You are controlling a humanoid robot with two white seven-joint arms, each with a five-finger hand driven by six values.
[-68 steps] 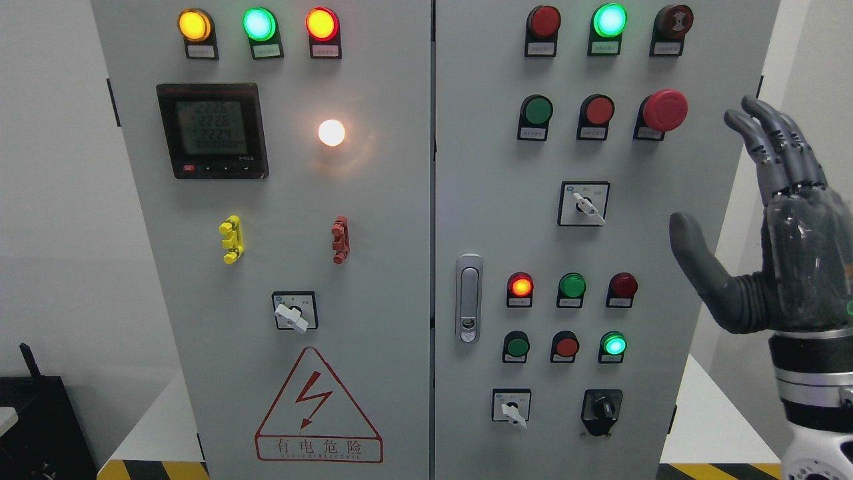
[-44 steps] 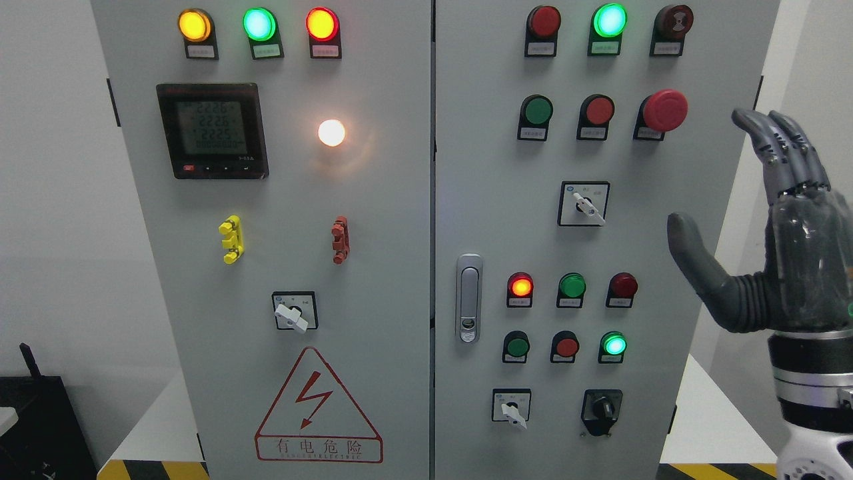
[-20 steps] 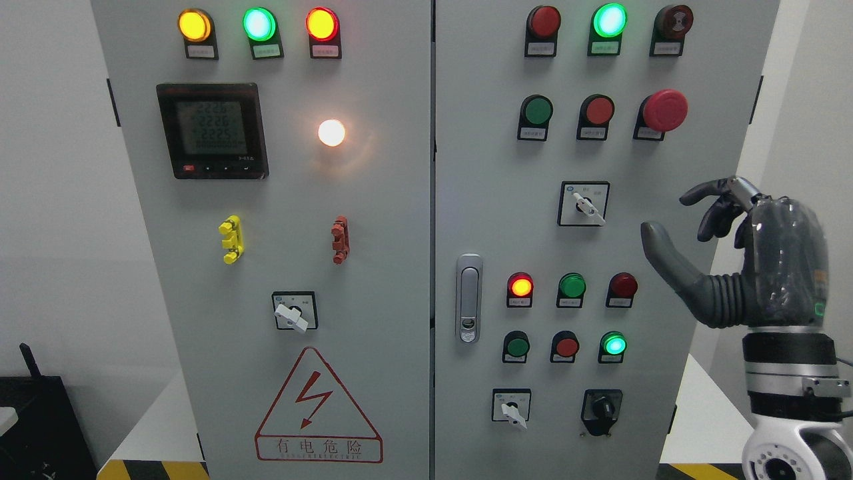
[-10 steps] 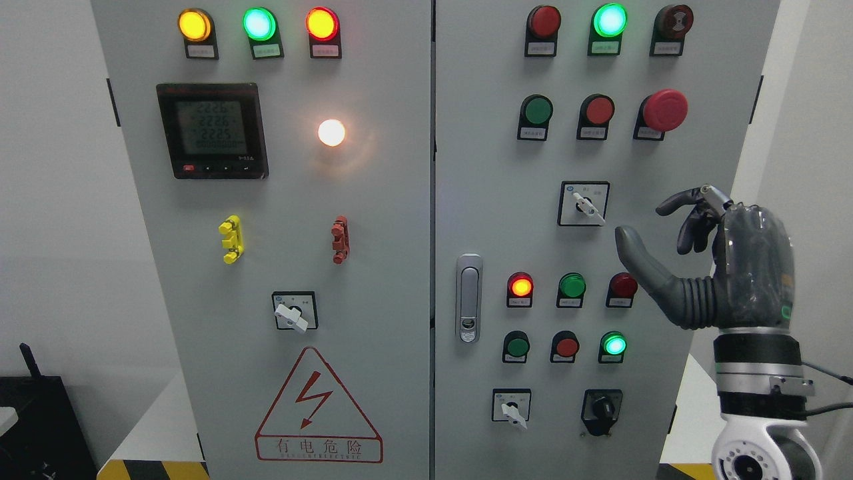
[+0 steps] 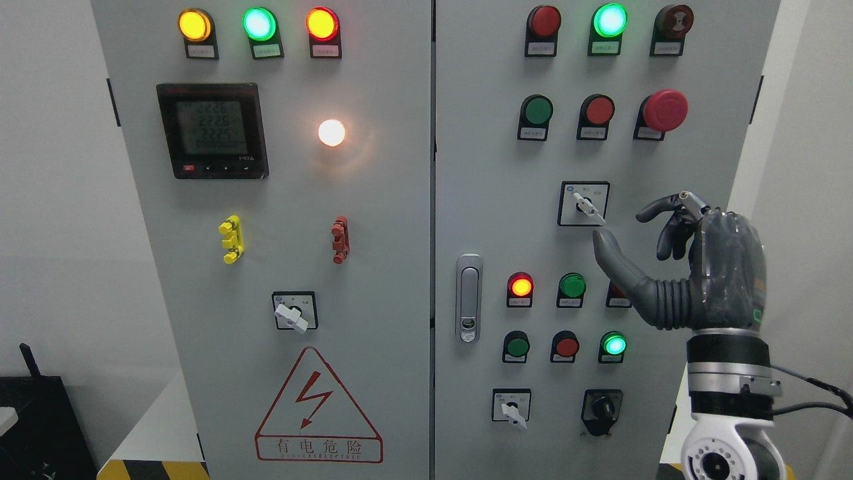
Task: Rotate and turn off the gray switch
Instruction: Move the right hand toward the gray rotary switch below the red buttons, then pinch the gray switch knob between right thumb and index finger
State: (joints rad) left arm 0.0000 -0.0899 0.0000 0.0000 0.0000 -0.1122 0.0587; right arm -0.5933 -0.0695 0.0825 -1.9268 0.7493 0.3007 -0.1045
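A tall light-grey metal control cabinet [image 5: 373,220] with two doors fills most of the view and serves as the landmark; plain white walls [image 5: 46,200] show on either side of it. Left of the cabinet's foot, a black box-like object [image 5: 40,427] sits low in the corner, and a white surface [image 5: 160,427] runs along the cabinet's base with a yellow-and-black hazard stripe [image 5: 143,470] at its front edge. On the cabinet's left door are a lit yellow, green and red row of round lamps [image 5: 258,24] at the top, a black digital meter [image 5: 212,130] below them, a glowing white lamp [image 5: 331,133] to the meter's right, a small white-handled rotary switch [image 5: 293,312] lower down and a red triangular lightning warning sign [image 5: 318,407] beneath it. A silver door latch [image 5: 469,298] is on the right door beside the centre seam. On the right door, the gray rotary switch in a square black frame [image 5: 584,204] sits at mid-height, its handle pointing down to the right, below a large red mushroom button [image 5: 664,110]. The right robot hand [image 5: 693,267], dark grey with a metal wrist, stands upright in front of the cabinet's right edge: thumb stretched toward the switch and just below it, fingers [image 5: 660,210] curled, holding nothing and, as far as can be seen, not touching the handle. It covers part of a dark red lamp [image 5: 614,292].
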